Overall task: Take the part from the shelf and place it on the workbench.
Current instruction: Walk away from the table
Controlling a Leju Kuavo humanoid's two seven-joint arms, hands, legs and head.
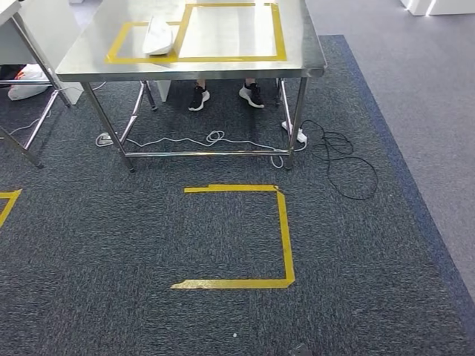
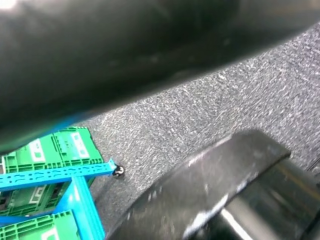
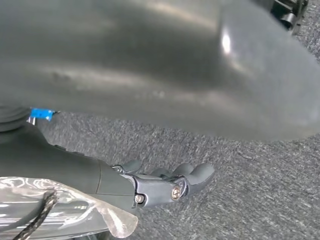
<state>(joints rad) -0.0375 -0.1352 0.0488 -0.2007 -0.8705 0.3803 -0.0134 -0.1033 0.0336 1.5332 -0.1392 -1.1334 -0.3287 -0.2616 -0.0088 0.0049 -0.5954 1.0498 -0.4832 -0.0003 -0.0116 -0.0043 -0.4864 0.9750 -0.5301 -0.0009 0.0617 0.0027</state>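
Note:
A white part (image 1: pixel 158 35) lies on the steel workbench (image 1: pixel 84 65), on the left yellow-taped rectangle (image 1: pixel 119 46). The larger taped rectangle (image 1: pixel 278 37) beside it is bare. The blue shelf (image 2: pixel 77 192) holding green crates (image 2: pixel 56 147) stands on the carpet in the left wrist view. My right hand (image 3: pixel 170 182) hangs over the carpet with its fingers (image 3: pixel 198 174) stretched out and nothing in them. Clear plastic wrap (image 3: pixel 71 210) with a black cord lies along the wrist behind it.
A yellow tape square (image 1: pixel 286 237) marks the carpet in front of the workbench. A person's feet in black shoes (image 1: pixel 199 98) are under the table. White and black cables (image 1: pixel 341 159) trail by its right legs. Another table frame (image 1: pixel 33 126) stands at left.

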